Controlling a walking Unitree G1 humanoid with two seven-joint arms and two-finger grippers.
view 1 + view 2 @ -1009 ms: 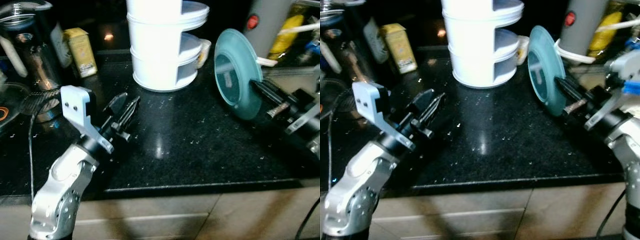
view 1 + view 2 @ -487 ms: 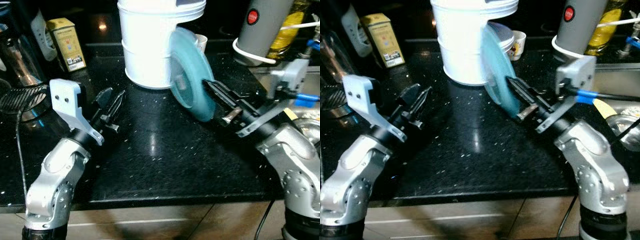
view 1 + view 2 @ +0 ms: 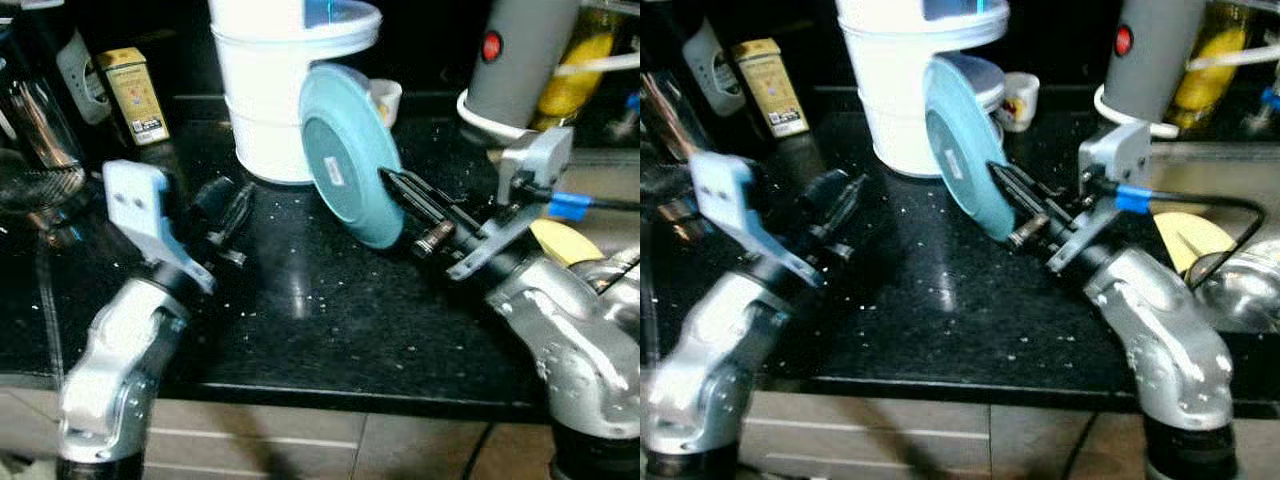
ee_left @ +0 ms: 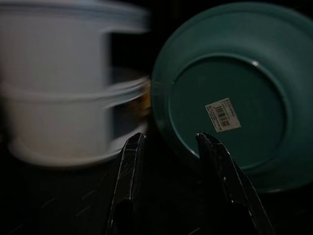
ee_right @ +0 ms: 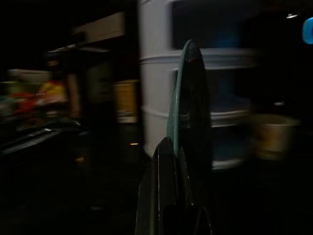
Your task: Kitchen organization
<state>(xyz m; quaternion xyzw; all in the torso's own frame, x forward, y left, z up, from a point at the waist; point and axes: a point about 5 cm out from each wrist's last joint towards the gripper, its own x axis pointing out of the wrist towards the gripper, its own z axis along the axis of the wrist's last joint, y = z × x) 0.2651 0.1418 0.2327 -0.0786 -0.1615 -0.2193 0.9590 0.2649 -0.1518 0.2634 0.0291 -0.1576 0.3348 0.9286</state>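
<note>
A teal plate (image 3: 345,150) stands on edge above the black counter (image 3: 330,310), its underside with a barcode sticker (image 4: 223,114) facing my left arm. My right gripper (image 3: 393,181) is shut on the plate's lower right rim, and the rim (image 5: 188,98) shows edge-on in the right wrist view. Just behind the plate stands a white tiered holder (image 3: 260,90). My left gripper (image 3: 230,205) hovers low over the counter to the plate's left, open with nothing between its fingers (image 4: 131,166), pointing at the plate and the holder.
A yellow box (image 3: 135,95) and a glass vessel (image 3: 30,110) stand at the back left. A grey appliance with a red button (image 3: 515,55) and a small cup (image 3: 385,98) are at the back right. A yellow item (image 3: 565,240) lies at the right. The counter's front edge (image 3: 350,395) runs near me.
My right arm has carried the plate leftward from the counter's right side to just in front of the white holder. The view has shifted. The left gripper has stayed about where it was.
</note>
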